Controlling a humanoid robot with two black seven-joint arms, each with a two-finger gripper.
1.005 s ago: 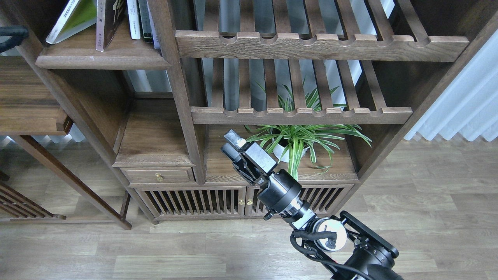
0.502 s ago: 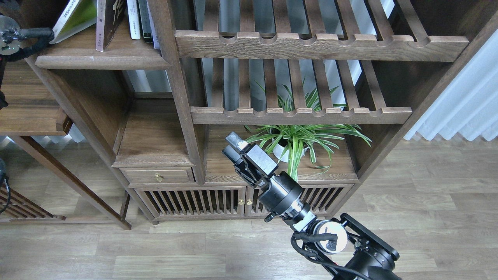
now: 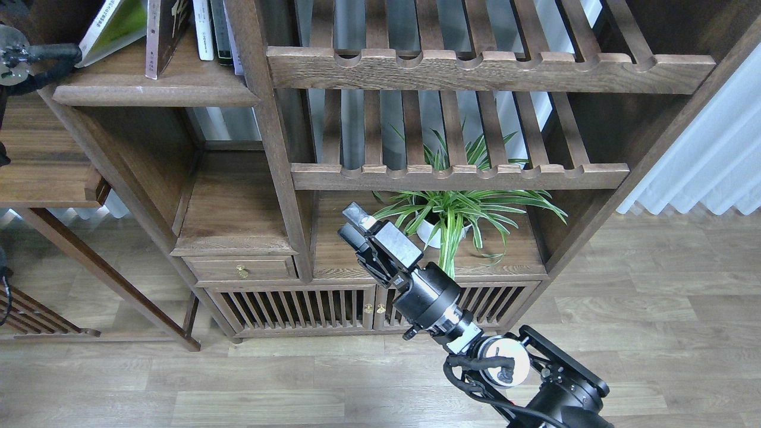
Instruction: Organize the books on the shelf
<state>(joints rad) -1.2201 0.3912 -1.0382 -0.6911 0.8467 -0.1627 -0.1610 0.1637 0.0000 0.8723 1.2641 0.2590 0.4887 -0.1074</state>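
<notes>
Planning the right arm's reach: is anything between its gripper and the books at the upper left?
Yes. The right gripper hovers low, before the potted plant bay. The books stand on the shelf up and to the left, and the bookcase's upright post crosses the straight line to them.

1. Showing a yellow-green and white cover: leaning book [image 3: 113, 30].
2. Wearing dark maroon: neighbouring book [image 3: 162, 35].
3. Glowing dark brown: shelf [image 3: 154, 89].
4. Displaying green, white-striped leaves: potted plant [image 3: 461, 208].
5. Looking black: right gripper [image 3: 355, 222].
</notes>
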